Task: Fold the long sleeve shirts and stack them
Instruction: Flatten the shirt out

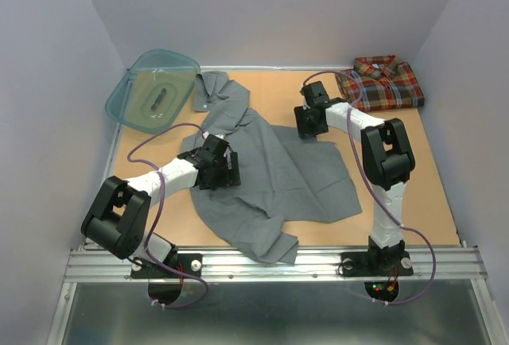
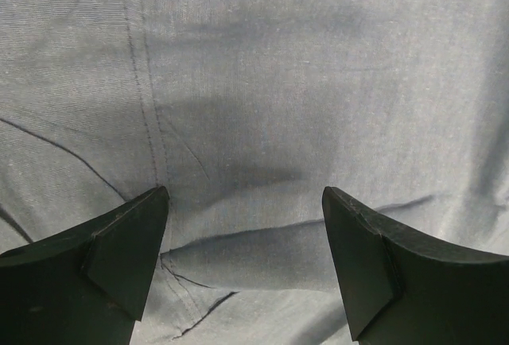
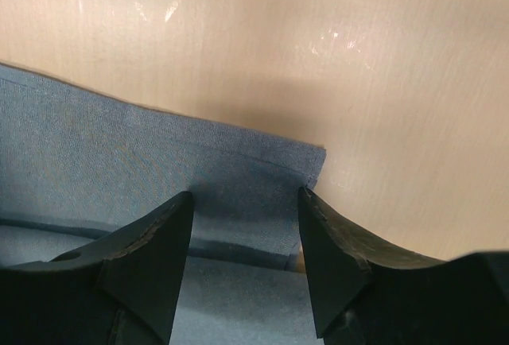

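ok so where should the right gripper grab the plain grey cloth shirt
At the hemmed corner of the plain grey cloth shirt, probably from above: it lies flat on the wooden table, two free edges exposed, just ahead of the closing right gripper.

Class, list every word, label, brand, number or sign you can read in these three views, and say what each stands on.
No readable text in any of the three views.
grey shirt: no label or print visible.
plaid shirt: checked pattern only, no wording.
teal basin: no legible marking.
left arm and right arm: black and white housings, no legible writing.
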Controlling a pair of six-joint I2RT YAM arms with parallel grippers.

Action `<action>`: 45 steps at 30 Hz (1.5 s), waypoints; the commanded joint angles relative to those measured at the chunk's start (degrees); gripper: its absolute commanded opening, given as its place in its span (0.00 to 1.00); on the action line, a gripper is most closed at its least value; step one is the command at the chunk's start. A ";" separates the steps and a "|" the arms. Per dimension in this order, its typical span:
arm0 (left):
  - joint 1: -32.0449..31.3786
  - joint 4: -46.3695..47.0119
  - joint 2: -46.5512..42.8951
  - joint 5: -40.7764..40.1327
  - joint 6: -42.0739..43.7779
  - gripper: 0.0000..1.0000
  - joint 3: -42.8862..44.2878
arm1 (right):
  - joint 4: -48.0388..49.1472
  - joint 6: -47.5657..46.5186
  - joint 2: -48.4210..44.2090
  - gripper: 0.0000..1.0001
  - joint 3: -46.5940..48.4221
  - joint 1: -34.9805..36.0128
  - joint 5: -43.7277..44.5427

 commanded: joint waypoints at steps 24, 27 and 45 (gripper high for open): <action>-0.37 -3.60 -3.83 7.51 3.56 0.90 -6.42 | 2.61 -8.44 5.65 0.15 19.80 -7.11 16.12; -0.37 -4.48 -4.80 7.68 4.00 0.90 -5.89 | 2.61 -9.33 6.27 0.21 22.35 -7.37 16.13; 2.26 -10.64 -12.46 -2.42 2.51 0.99 2.28 | 2.52 10.69 -22.27 0.67 -11.77 -7.38 3.57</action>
